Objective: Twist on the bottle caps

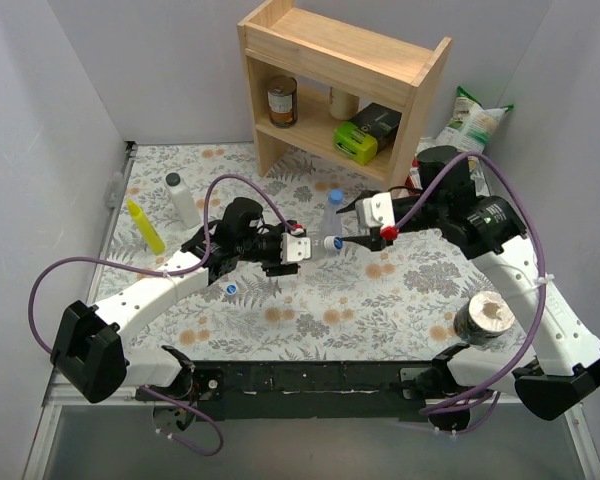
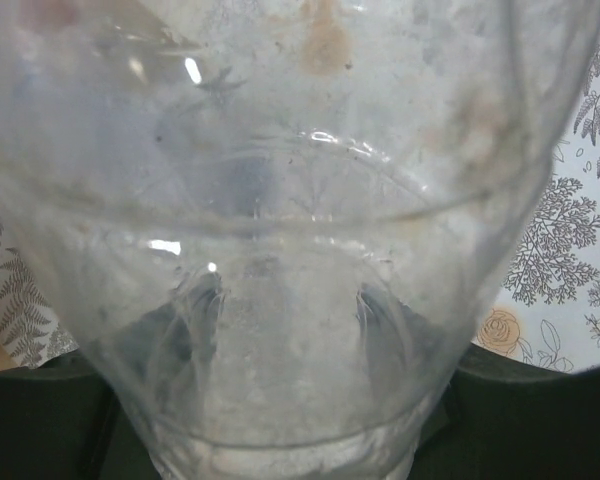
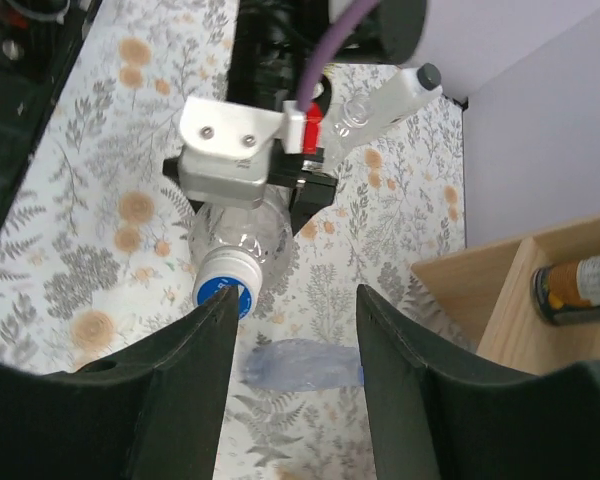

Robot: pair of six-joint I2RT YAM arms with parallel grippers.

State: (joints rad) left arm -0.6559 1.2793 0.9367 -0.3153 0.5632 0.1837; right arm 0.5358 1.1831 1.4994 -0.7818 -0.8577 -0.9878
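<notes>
The left gripper (image 1: 302,248) is clamped on the clear bottle (image 3: 242,232) and holds it level above the table (image 1: 380,300), with a blue cap (image 3: 223,287) on its neck. The right gripper (image 3: 298,300) is half open and closing, holding nothing. We see the cap close beside one finger, not midway between the two, so closing here may pinch it off-centre and tilt, cross-thread or dislodge it. We also judge that the bottle could turn in the left grip under twisting.

Floral table (image 1: 310,322) bears shelf (image 1: 330,60), yellow bottle (image 1: 145,227), blue cap (image 1: 231,287) (loose).
</notes>
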